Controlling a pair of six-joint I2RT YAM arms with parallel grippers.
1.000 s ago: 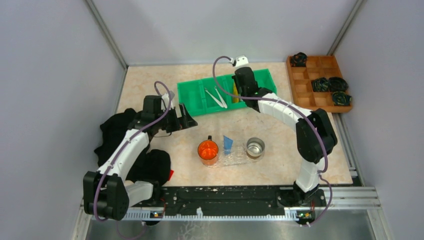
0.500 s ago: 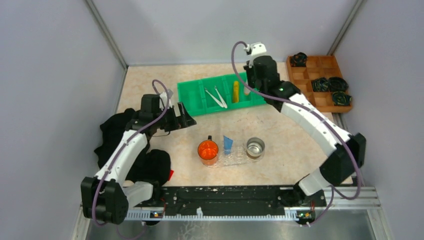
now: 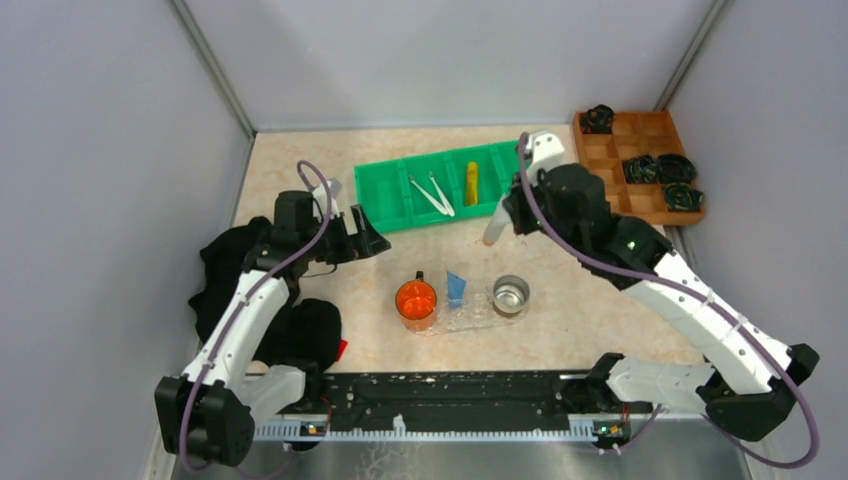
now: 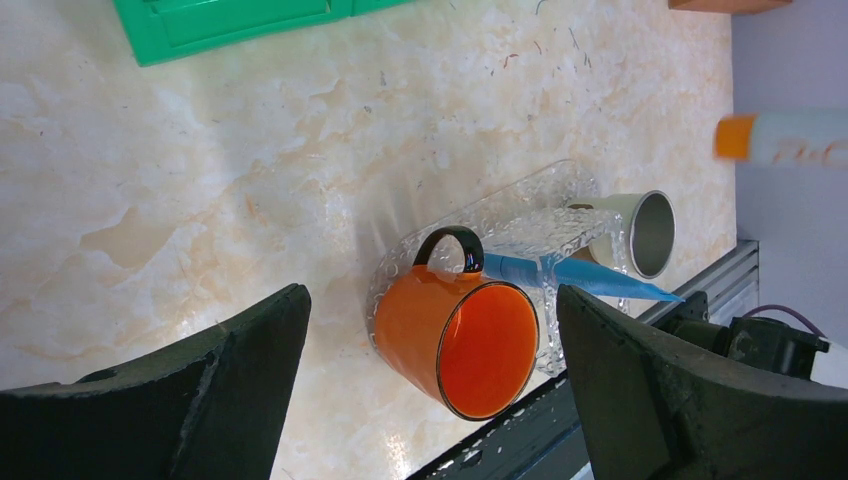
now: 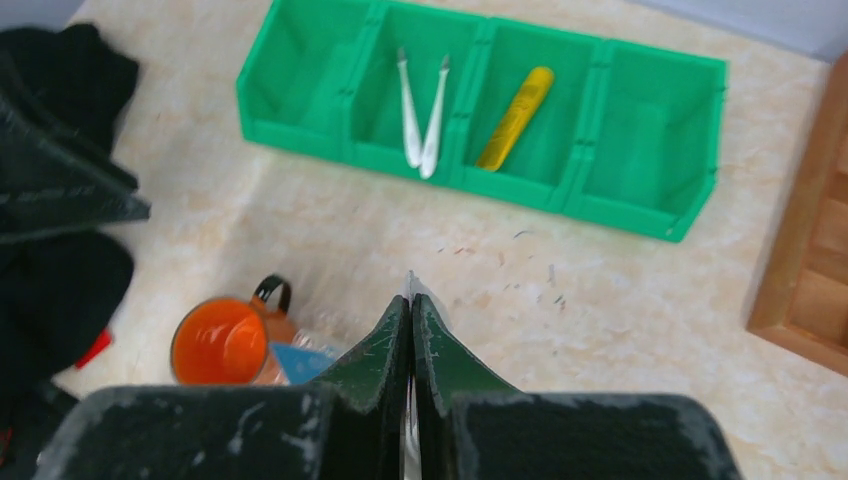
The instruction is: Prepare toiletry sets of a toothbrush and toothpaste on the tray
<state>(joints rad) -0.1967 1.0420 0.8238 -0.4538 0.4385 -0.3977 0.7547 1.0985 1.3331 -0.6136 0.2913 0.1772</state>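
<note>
The right tool (image 5: 411,305) has been lifted away from the green bin (image 3: 385,200), where it was seen a second ago. It is now held above the bare surface (image 3: 440,245) between the bin and the tray (image 3: 478,316). Its jaws are pressed shut on the flat end of the white toothpaste (image 3: 494,228), so the pick is judged done and the carry to the tray under way.

The tube is hung by that flat end. Its long axis is steep and slightly slanted, and the orange cap is pointed down and towards the left arm's side.

The yellow toothpaste (image 3: 471,183) is left in the bin, laid with its long axis running from near to far. Beside it, in the next compartment, the two toothbrushes (image 3: 432,193) are laid in a narrow V.

On the tray, the blue toothpaste (image 3: 456,288) is placed between the orange mug (image 3: 416,300) and the steel cup (image 3: 511,295). No toothbrush is seen there yet.

The left tool (image 3: 365,238) is spread wide with nothing in it, and is held over the surface left of the tray
</note>
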